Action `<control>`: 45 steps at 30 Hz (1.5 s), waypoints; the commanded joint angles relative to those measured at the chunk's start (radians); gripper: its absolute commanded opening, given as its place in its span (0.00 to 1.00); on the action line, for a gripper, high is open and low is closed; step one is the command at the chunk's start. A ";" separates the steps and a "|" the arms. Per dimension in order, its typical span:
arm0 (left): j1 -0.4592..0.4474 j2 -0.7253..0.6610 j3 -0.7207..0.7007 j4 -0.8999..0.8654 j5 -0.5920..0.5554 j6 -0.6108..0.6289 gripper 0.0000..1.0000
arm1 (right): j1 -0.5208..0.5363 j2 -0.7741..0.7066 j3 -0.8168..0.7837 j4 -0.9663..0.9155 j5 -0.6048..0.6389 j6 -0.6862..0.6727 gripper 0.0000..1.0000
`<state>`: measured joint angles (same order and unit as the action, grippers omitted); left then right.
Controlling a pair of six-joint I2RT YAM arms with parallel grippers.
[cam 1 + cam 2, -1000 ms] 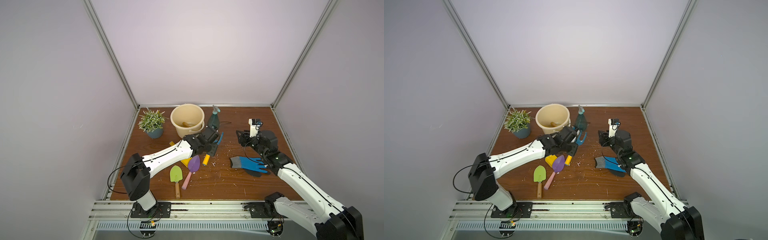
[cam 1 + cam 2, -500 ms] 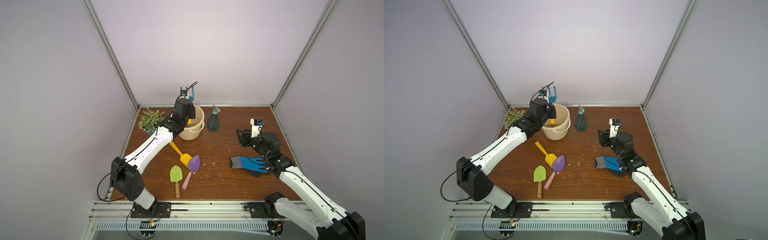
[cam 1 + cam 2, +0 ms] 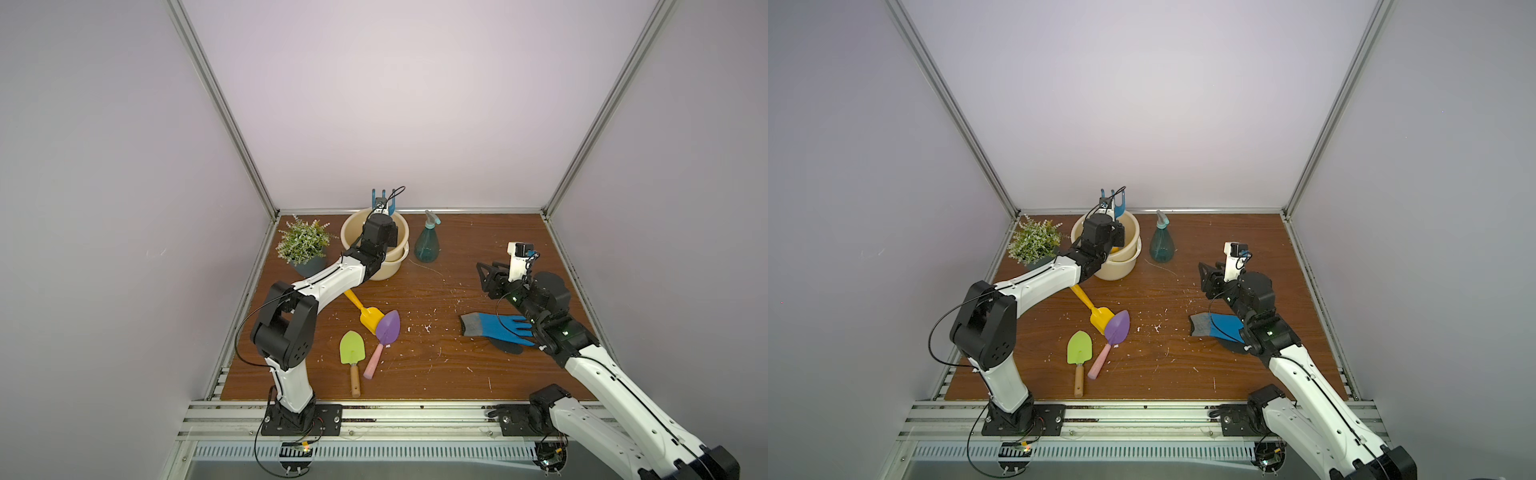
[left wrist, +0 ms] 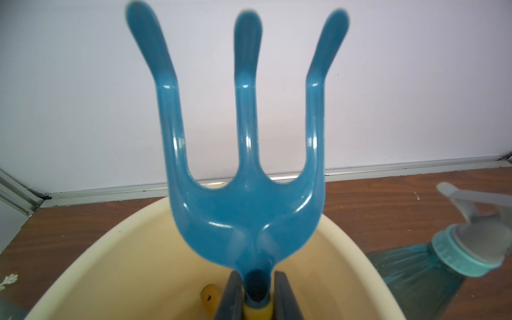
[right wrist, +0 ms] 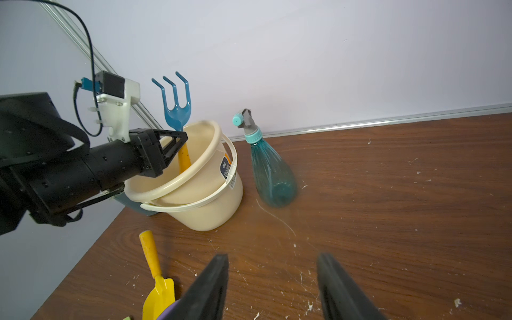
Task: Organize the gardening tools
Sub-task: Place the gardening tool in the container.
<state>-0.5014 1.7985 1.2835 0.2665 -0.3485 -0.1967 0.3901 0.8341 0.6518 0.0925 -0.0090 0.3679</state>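
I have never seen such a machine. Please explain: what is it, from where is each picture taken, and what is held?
Two robot arms work at a wooden table; each ends in a two-finger gripper. Two pictures look down from above; two come from wrist cameras. On the table: a cream bucket, potted plant, spray bottle, yellow scoop, purple trowel, green trowel and blue glove. The left gripper is shut on a blue fork, handle down in the bucket. The right gripper is open, empty.
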 commanded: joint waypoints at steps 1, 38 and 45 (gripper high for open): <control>0.011 0.020 -0.029 0.109 -0.007 0.002 0.20 | -0.005 -0.023 0.008 0.005 -0.009 0.001 0.58; -0.091 -0.564 -0.243 -0.612 0.237 -0.168 0.60 | 0.111 0.374 0.121 0.142 -0.194 0.000 0.57; -0.097 -0.606 -0.305 -0.748 0.322 -0.223 0.58 | 0.116 0.395 0.127 0.122 -0.171 0.002 0.57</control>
<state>-0.5880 1.2156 0.9920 -0.3851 -0.0948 -0.3748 0.5030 1.2324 0.7406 0.1917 -0.1860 0.3817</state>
